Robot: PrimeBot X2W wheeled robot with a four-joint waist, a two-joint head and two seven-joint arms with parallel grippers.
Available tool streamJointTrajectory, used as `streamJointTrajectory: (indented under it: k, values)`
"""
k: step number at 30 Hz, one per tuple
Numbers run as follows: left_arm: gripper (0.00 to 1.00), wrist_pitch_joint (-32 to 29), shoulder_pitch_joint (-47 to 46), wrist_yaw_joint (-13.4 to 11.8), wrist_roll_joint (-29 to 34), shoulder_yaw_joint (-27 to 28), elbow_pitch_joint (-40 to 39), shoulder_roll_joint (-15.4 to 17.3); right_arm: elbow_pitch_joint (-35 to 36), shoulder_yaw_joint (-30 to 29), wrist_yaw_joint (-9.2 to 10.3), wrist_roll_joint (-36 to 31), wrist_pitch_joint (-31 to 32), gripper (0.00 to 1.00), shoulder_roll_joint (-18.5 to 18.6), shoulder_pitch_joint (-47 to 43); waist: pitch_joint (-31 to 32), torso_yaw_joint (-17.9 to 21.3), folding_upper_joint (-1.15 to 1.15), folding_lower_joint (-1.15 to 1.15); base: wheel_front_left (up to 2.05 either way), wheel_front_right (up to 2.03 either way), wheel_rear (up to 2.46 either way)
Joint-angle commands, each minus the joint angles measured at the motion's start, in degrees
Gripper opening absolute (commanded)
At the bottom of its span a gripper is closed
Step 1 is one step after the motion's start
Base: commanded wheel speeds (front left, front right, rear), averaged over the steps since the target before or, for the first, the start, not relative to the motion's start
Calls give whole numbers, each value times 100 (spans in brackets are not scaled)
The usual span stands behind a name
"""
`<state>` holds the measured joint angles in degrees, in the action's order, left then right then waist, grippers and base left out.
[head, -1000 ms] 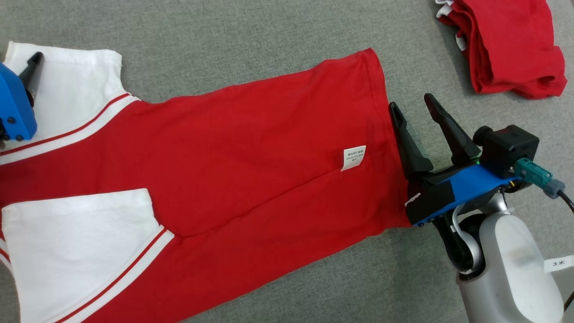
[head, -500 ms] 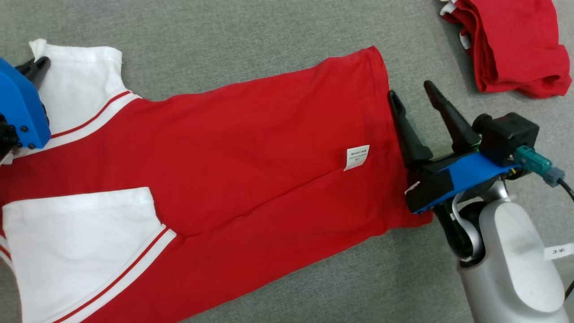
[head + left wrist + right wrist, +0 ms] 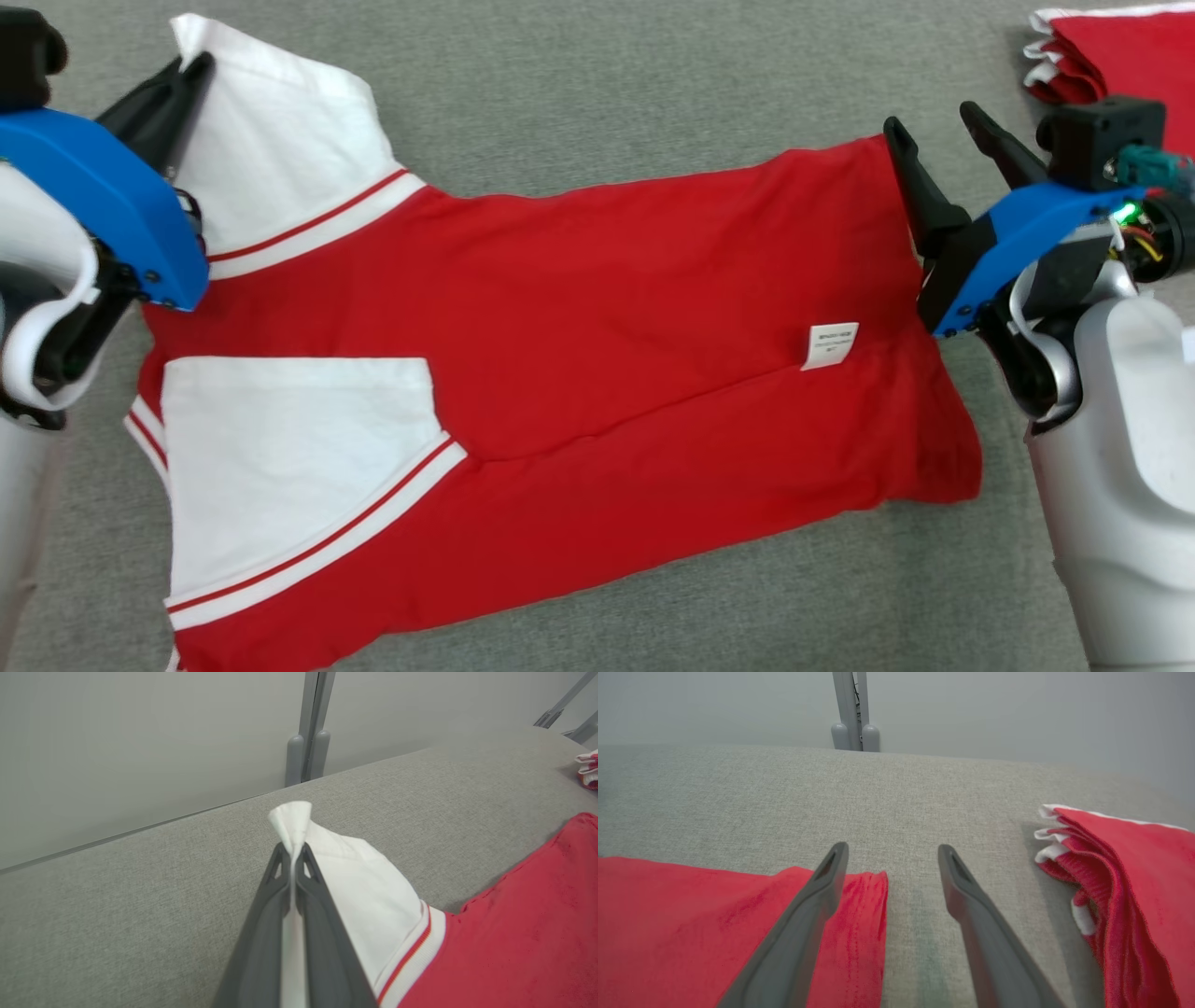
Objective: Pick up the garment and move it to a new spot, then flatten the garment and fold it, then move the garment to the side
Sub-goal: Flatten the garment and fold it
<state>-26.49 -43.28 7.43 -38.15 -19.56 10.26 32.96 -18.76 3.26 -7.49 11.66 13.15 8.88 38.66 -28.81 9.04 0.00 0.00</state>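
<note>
Left end effector [image 3: 187,77]: clenched. In the left wrist view the two fingers [image 3: 322,914] meet tip to tip on a pinch of white cloth, and a small peak of that cloth stands up past the tips. The cloth is the outer corner of the garment's upper white sleeve [image 3: 280,140]. Around the grip the sleeve is raised off the tabletop [image 3: 597,103] and slopes down toward the red body.

Right end effector [image 3: 934,121]: released, fingers wide apart, nothing between them. The right wrist view [image 3: 892,849] shows one finger over the top corner of the hem [image 3: 859,914] and the other over bare tabletop. Cannot tell whether the first finger touches the cloth.

Garment [image 3: 607,308]: red, white sleeves with red stripes. It is spread across the middle of the tabletop, collar end toward the left end effector and hem toward the right one. The body lies mostly flat, with a long diagonal crease through its lower half. The second sleeve [image 3: 289,448] lies flat over the red body at the lower left. A small white label [image 3: 830,344] sits on the body near the hem.

Pile [image 3: 1111,47]: more red and white cloth, bunched at the far right corner and apart from the garment.
</note>
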Motion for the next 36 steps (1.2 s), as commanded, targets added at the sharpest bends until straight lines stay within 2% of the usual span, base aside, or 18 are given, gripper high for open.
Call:
streamJointTrajectory:
  k: [1,8,9,10,11,13,14,17,25,31,36]
  values:
    - [0,92,46,5,-35,-65,-66,-30,-145,7,-1,11,98,100,59,153,-19,-88,0,0,0,0,0]
    - [0,460,20,5,-116,-458,-313,-105,-1064,21,-1,206,774,100,210,658,-35,-370,0,0,0,0,0]
    - [0,500,3,5,-113,-496,-335,-107,-1173,29,-1,229,814,79,219,699,-36,-395,0,0,0,0,0]
    - [0,533,-14,5,-123,-532,-349,-105,-1264,45,-1,261,848,53,223,737,-37,-416,0,0,0,0,0]
    - [0,568,-28,5,-142,-574,-362,-111,-1370,57,-1,308,917,41,227,770,-36,-439,0,0,0,0,0]
    - [0,620,-48,5,-170,-640,-369,-121,-1556,103,-1,346,1041,23,257,823,-28,-479,0,0,0,0,0]
    - [0,649,-55,5,-170,-662,-365,-122,-1635,120,-1,367,1083,0,268,825,-22,-496,0,0,0,0,0]
    - [0,725,-86,5,-214,-730,-352,-102,-1709,153,-1,446,995,0,289,875,3,-535,0,0,0,0,0]
    - [0,1163,88,6,-226,-804,-257,-73,-1674,224,-1,437,103,0,384,812,253,-645,0,0,0,0,0]
    - [0,1640,751,-17,-296,-826,-485,-88,-1394,320,-1,679,-488,0,522,140,603,-760,0,0,0,0,0]
    - [0,2094,1653,-200,-314,-816,-772,-48,-1047,110,-1,786,-861,0,631,-617,892,-853,0,0,0,0,0]
